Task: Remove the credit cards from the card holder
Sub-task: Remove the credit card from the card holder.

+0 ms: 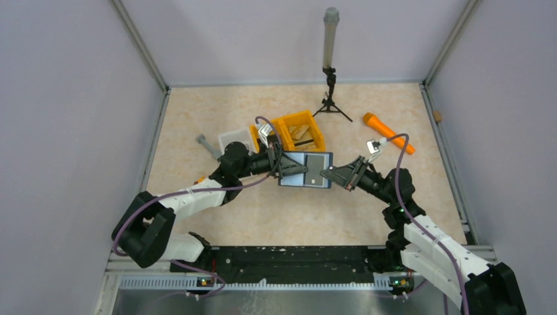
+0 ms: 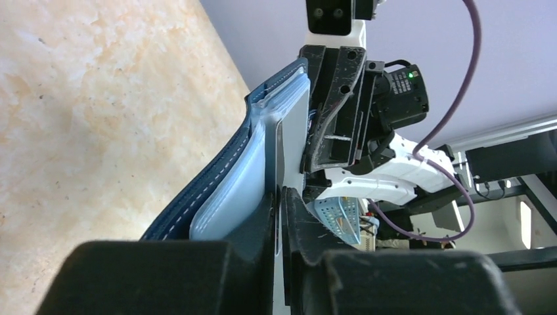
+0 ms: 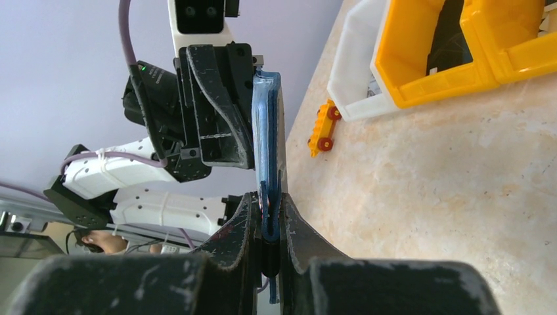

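The card holder (image 1: 306, 170), navy outside and pale grey-blue inside, hangs open above the table between my two grippers. In the left wrist view its stitched navy cover (image 2: 217, 174) lies just outside my left gripper (image 2: 281, 203), whose jaws are shut on the thin edge of a silvery-grey credit card (image 2: 294, 141) that still sits against the holder's inner face. My right gripper (image 3: 269, 211) is shut on the holder's opposite edge (image 3: 268, 131). From above, the left gripper (image 1: 288, 169) and the right gripper (image 1: 336, 176) face each other across the holder.
A yellow two-compartment bin (image 1: 301, 129) and a white bin (image 1: 235, 139) stand just behind the holder. An orange tool (image 1: 389, 132) lies at the back right, a small tripod stand (image 1: 330, 98) at the back. A small yellow toy car (image 3: 321, 126) sits near the white bin.
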{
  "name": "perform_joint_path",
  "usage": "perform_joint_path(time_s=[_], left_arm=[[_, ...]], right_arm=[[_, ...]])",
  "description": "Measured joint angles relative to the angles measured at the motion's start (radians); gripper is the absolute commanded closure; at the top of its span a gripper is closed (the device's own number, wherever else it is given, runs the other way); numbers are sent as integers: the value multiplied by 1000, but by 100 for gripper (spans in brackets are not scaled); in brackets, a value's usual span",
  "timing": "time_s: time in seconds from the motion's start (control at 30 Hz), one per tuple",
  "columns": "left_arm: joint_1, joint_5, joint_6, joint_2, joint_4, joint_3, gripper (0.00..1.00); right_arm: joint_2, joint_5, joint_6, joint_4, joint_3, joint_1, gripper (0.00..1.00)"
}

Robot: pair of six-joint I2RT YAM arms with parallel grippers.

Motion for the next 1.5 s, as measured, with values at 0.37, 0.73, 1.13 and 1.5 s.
perform_joint_path(time_s=[0.37, 0.73, 1.13, 1.5], left_arm=[[18, 49, -49, -3, 87, -34, 100], [41, 121, -62, -62, 115, -71, 97], [43, 153, -131, -5, 232, -74, 68], [26, 175, -202, 58, 343, -74, 91]], right_arm=[[8, -26, 2, 12, 3, -1, 100], [4, -94, 29, 36, 3, -6, 99], [56, -121, 62, 98, 1, -13, 100], [71, -137, 73, 132, 0, -13, 99]])
